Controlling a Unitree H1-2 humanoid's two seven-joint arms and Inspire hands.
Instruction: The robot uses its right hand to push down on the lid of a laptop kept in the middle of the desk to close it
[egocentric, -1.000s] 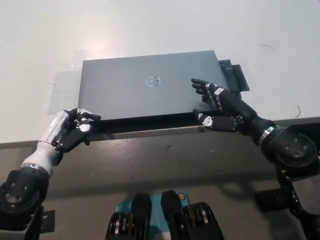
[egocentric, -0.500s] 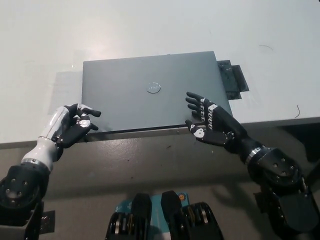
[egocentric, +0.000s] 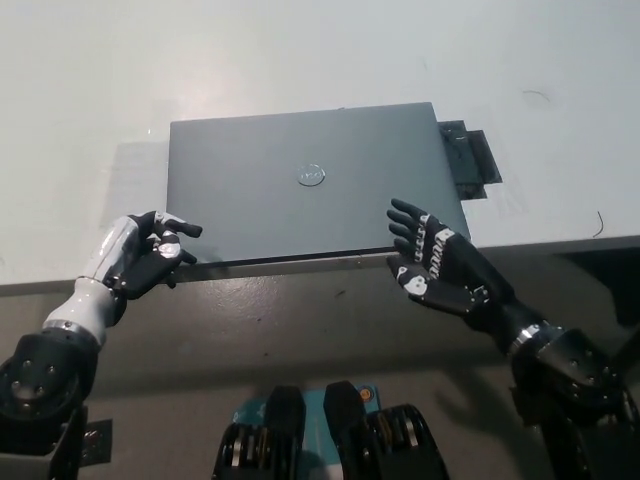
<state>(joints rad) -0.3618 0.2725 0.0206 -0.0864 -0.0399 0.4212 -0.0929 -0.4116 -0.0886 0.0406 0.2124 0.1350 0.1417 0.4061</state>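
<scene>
The grey laptop (egocentric: 300, 190) lies flat on the white desk (egocentric: 300, 60) with its lid down and a round logo in the middle of the lid. My black right hand (egocentric: 432, 268) is open at the laptop's front right corner, fingers spread, fingertips over the lid's edge and palm off the desk front. My white left hand (egocentric: 140, 258) rests at the laptop's front left corner with its fingers curled, holding nothing.
A dark flat bracket (egocentric: 468, 162) sticks out from under the laptop's right side. The desk's front edge (egocentric: 330, 272) runs just below the laptop. A thin dark wire (egocentric: 598, 222) lies near the right edge of the desk.
The lid went from slightly raised to fully down. My right hand slid back off the lid toward the front right corner and lower in the picture. The left hand barely moved.
</scene>
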